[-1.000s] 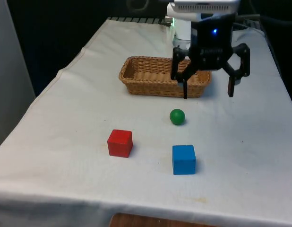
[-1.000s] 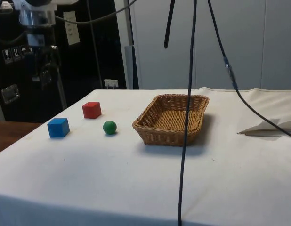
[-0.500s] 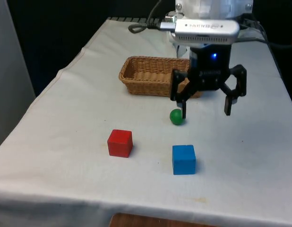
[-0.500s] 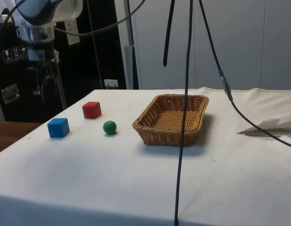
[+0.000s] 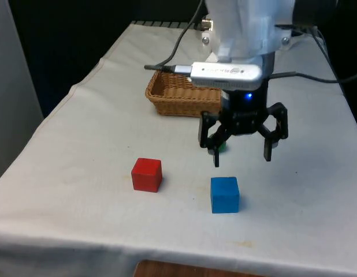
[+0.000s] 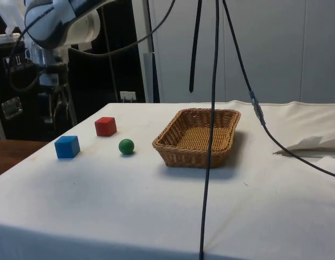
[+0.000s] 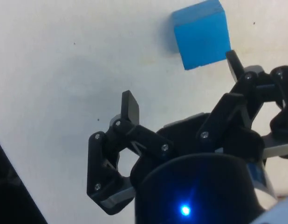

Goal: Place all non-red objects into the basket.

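The black two-finger gripper [image 5: 241, 160] hangs above the white cloth-covered table [image 5: 80, 150] with its fingers spread wide apart and nothing between them; in the front view it sits just behind the solid blue cube [image 5: 225, 194], slightly towards the front view's right of it, with clear air between fingertips and cloth; in the wrist view the blue cube [image 7: 201, 40] lies on the cloth just beyond one fingertip [image 7: 234, 60], while the other fingertip [image 7: 130, 106] stands well apart from it over bare cloth; the small green ball [image 6: 126, 146] rests on the table between the blue cube [image 6: 66, 147] and the oblong woven wicker basket [image 6: 197, 136] in the side view, near the basket but not touching it; in the front view the ball [image 5: 222, 148] peeks out as a sliver of green behind the gripper's finger on the front view's left; the solid red cube [image 5: 147, 174] stands on the cloth to the front view's left of the blue cube, well apart from it and from the gripper; the basket [image 5: 167, 92] sits farther back on the table, partly hidden by the arm, and what shows of its inside holds nothing; in the side view the gripper [image 6: 55, 105] hangs above the blue cube against the dark cabinets [image 6: 15, 81]
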### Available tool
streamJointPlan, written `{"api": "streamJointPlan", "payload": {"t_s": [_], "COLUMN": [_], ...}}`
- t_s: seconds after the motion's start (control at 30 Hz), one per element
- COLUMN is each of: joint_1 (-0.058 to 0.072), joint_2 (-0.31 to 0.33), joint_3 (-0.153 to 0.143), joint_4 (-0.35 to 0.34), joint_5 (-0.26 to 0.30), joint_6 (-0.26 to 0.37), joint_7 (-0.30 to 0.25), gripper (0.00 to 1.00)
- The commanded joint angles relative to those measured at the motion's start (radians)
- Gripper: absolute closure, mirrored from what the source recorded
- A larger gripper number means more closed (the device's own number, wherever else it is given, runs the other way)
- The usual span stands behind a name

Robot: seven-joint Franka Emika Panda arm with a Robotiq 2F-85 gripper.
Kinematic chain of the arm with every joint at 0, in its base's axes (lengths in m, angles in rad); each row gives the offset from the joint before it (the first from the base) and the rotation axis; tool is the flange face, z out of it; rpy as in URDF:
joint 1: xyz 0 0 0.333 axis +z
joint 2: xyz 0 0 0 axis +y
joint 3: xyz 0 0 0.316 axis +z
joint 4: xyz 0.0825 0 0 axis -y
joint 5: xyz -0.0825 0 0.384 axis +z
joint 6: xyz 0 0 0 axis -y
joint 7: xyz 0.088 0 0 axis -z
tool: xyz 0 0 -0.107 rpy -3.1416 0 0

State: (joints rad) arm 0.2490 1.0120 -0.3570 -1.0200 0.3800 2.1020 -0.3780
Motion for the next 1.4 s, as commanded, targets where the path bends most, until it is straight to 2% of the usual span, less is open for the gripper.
{"api": "streamJointPlan", "payload": {"t_s": [0.0, 0.1, 0.17, 0.2, 0.23, 0.4, 0.43, 0.47, 0.5, 0.77, 0.8, 0.83, 0.93, 1.07, 1.1, 1.13, 1.3, 1.33, 1.37], "joint_1": [-0.013, -0.023, -0.025, -0.018, -0.026, -0.031, -0.031, -0.024, -0.031, -0.037, -0.030, -0.038, -0.040, -0.041, -0.034, -0.042, -0.045, -0.035, -0.045], "joint_2": [0.012, 0.027, 0.034, 0.024, 0.036, 0.054, 0.057, 0.047, 0.060, 0.083, 0.069, 0.085, 0.097, 0.108, 0.091, 0.114, 0.131, 0.105, 0.134], "joint_3": [0.008, -0.002, -0.006, -0.013, -0.008, -0.012, -0.013, -0.018, -0.014, -0.017, -0.020, -0.017, -0.019, -0.021, -0.022, -0.020, -0.019, -0.022, -0.019], "joint_4": [0.011, 0.015, 0.015, 0.001, 0.016, 0.018, 0.018, 0.002, 0.019, 0.023, 0.004, 0.024, 0.031, 0.042, 0.012, 0.048, 0.061, 0.017, 0.063], "joint_5": [0.012, 0.045, 0.061, 0.060, 0.068, 0.101, 0.104, 0.104, 0.108, 0.130, 0.127, 0.133, 0.140, 0.142, 0.143, 0.142, 0.143, 0.144, 0.143], "joint_6": [-0.002, 0.001, 0.002, 0.010, 0.001, 0.002, 0.002, 0.011, 0.002, 0.014, 0.021, 0.015, 0.016, 0.016, 0.028, 0.016, 0.023, 0.039, 0.025], "joint_7": [-0.015, -0.041, -0.048, -0.049, -0.050, -0.053, -0.052, -0.054, -0.051, -0.044, -0.049, -0.044, -0.042, -0.038, -0.048, -0.036, -0.036, -0.046, -0.035], "gripper": [0.00, 0.00, 0.00, 0.00, 0.00, 0.00, 0.00, 0.00, 0.00, 0.00, 0.00, 0.00, 0.00, 0.00, 0.00, 0.00, 0.00, 0.00, 0.00]}}
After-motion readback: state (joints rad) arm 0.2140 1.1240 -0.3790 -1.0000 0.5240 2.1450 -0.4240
